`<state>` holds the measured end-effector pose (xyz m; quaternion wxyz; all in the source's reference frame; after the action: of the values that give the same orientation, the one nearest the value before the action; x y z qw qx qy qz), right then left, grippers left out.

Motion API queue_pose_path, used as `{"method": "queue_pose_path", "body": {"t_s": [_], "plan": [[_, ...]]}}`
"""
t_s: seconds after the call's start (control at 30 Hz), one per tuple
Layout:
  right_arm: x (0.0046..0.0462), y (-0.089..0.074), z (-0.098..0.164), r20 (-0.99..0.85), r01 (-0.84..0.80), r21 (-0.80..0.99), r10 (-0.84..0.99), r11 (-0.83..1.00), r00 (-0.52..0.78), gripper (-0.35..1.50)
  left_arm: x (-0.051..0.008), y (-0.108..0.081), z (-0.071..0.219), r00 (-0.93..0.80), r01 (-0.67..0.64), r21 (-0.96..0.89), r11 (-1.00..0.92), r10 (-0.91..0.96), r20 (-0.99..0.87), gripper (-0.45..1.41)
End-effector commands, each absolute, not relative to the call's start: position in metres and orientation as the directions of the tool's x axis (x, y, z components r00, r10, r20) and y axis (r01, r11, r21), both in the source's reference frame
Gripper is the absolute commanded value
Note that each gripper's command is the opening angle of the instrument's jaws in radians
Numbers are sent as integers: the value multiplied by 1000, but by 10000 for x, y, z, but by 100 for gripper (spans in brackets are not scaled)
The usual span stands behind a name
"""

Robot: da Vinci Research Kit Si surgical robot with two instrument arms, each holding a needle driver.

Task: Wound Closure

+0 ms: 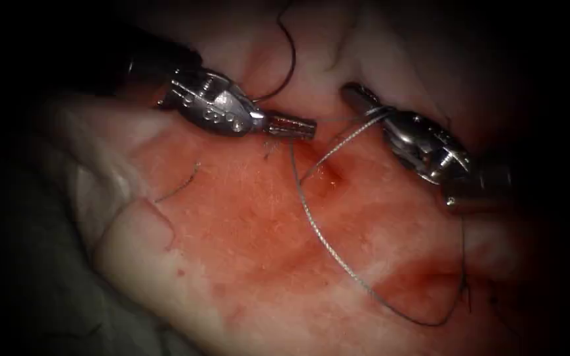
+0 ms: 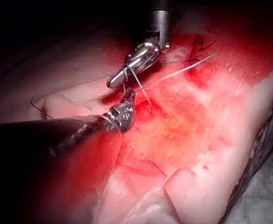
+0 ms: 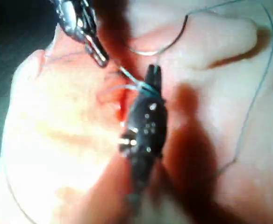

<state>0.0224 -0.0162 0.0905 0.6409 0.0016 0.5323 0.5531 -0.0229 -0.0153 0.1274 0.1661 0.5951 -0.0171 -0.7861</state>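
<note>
The endoscope view is bright in the middle and goes black all around the edges, darkest in the upper left and down the right side. The light shines from the front onto the tissue (image 1: 245, 217), which looks wet and a bit shiny. White glare sits on the metal of the left tool (image 1: 289, 125) and the right tool (image 1: 362, 97). In the left wrist view, a big dark shaft is blurry and close, and the far end is black. The right wrist view is pale, very bright and blurry, and the right tool casts a dark shadow beside itself.
</note>
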Motion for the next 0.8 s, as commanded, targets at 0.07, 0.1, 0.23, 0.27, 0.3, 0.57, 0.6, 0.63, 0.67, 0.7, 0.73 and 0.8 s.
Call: {"method": "queue_pose_path", "body": {"t_s": [0.07, 0.1, 0.23, 0.27, 0.3, 0.57, 0.6, 0.63, 0.67, 0.7, 0.73, 0.8], "plan": [[233, -177, 891, -711, -709, 558, 688, 431, -142, -35, -229, -150, 1280, -251, 236, 203, -950, -262, -932, -45], [235, -185, 881, -732, -710, 534, 671, 458, -117, -35, -224, -141, 1281, -267, 225, 187, -956, -245, -932, -45], [240, -196, 867, -767, -708, 486, 638, 512, -65, -35, -219, -121, 1280, -302, 217, 152, -964, -215, -929, -45], [243, -203, 864, -781, -709, 464, 622, 531, -44, -35, -219, -111, 1279, -312, 217, 144, -966, -209, -927, -45], [247, -208, 864, -788, -707, 454, 615, 542, -35, -35, -221, -101, 1277, -323, 213, 130, -968, -195, -926, -45], [261, -226, 872, -785, -689, 454, 619, 565, -10, -35, -229, -67, 1269, -342, 199, 85, -976, -151, -927, -45], [263, -228, 872, -785, -687, 455, 620, 567, -8, -35, -230, -63, 1268, -347, 200, 81, -976, -148, -926, -45], [265, -229, 872, -784, -685, 455, 621, 569, -5, -35, -231, -58, 1267, -351, 201, 76, -977, -144, -925, -45], [267, -231, 872, -783, -682, 457, 622, 571, -3, -35, -233, -54, 1267, -354, 200, 73, -977, -141, -924, -45], [269, -232, 872, -782, -680, 458, 624, 573, -1, -35, -236, -48, 1266, -361, 201, 67, -977, -138, -922, -45], [273, -234, 871, -783, -679, 453, 621, 577, 6, -35, -238, -45, 1266, -364, 203, 63, -977, -135, -922, -45], [280, -240, 871, -786, -672, 446, 618, 591, 21, -35, -245, -37, 1265, -372, 208, 53, -977, -129, -919, -45]]}}
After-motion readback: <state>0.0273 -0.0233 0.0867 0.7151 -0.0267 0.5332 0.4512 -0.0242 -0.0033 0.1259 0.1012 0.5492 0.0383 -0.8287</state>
